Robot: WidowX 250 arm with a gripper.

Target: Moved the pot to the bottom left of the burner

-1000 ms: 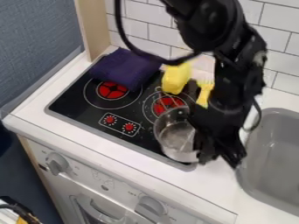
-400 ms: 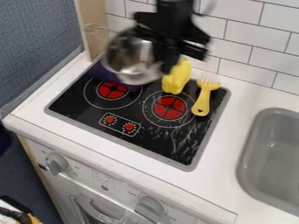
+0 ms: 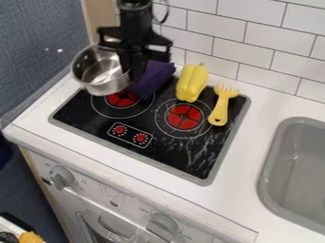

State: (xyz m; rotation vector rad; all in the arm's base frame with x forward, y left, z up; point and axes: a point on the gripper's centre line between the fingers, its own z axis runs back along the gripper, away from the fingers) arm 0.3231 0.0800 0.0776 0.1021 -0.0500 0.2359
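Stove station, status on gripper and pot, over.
Gripper holding pot by its rim. Pot aloft by the stove's left side, not set down. Purple cloth close behind left burner, possibly in the way.

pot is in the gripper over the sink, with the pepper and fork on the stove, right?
Not the sink: the camera view shows the pot in the gripper at the left side of the stove. The pepper and fork are on the stove.

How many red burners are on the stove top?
2: the left burner in the picture, partly hidden behind the pot, and the right burner, in front of the yellow pepper and left of the yellow fork.
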